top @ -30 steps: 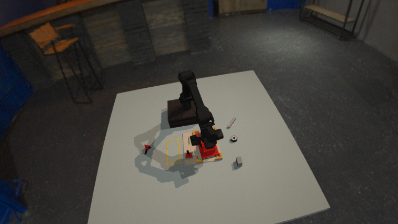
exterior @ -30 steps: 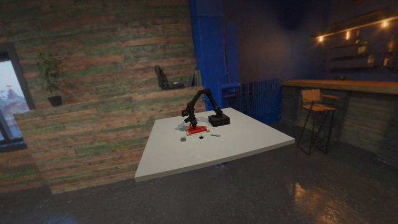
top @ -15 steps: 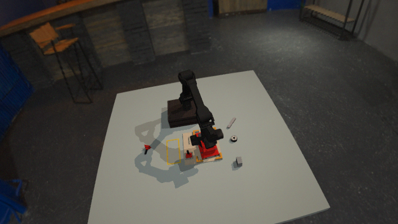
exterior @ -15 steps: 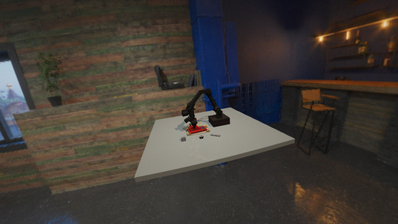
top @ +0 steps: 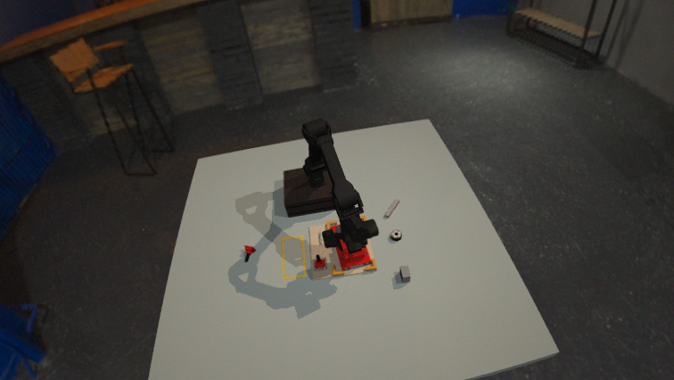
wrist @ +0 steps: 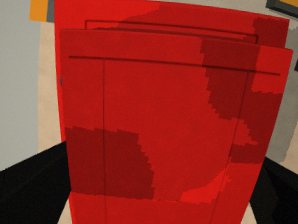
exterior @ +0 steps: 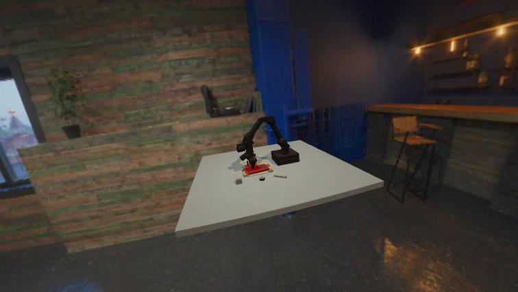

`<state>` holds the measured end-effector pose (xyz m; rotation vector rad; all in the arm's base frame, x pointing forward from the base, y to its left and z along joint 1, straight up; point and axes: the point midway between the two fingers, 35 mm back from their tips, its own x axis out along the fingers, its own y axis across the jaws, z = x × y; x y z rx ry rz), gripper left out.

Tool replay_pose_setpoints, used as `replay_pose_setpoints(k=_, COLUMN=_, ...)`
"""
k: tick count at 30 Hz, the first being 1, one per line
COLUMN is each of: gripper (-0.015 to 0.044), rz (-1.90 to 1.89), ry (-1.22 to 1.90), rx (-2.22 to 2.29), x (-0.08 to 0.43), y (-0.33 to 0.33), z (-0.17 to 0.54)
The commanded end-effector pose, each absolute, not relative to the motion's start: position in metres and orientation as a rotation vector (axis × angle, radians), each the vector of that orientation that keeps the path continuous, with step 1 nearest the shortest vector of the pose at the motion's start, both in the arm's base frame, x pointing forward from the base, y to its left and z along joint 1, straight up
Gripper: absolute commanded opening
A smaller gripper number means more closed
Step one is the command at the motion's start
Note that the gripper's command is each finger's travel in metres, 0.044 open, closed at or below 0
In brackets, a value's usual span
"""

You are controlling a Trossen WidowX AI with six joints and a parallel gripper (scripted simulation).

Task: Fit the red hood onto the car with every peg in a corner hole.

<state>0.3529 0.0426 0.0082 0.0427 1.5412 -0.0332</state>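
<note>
The arm (top: pixel 332 162) (exterior: pixel 256 127) is matte black, with chunky rounded joints, straight links and dark, smooth-sided fingers.

Top cam: high, well back from the table (top: pixel 400 320) (exterior: pixel 275 195), tilted down across it toward the bar counter (top: pixel 118 20) (exterior: pixel 442 108) and stool (top: pixel 106 78) (exterior: pixel 414 139), so much floor gets in. Exterior: also well back but lower, off another side, facing the plank wall and blue column, sharing table, arm (top: pixel 337 169) (exterior: pixel 251 136), counter and stool with top. Wrist: very close, looking along the gripper (top: pixel 354 247) (exterior: pixel 253 166) (wrist: pixel 162 156) onto the red hood (wrist: pixel 160 115), which fills most of the view.
</note>
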Motion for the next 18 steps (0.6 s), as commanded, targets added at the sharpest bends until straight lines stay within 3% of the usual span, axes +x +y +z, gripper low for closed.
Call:
replay_pose_setpoints(k=1, gripper=0.0000, rz=-0.035, ry=1.540, rx=0.042, x=0.3530, y=0.0425, z=0.0061)
replay_pose_setpoints(k=18, gripper=0.0000, rz=-0.034, ry=1.541, rx=0.042, x=0.3530, y=0.0426, z=-0.0001)
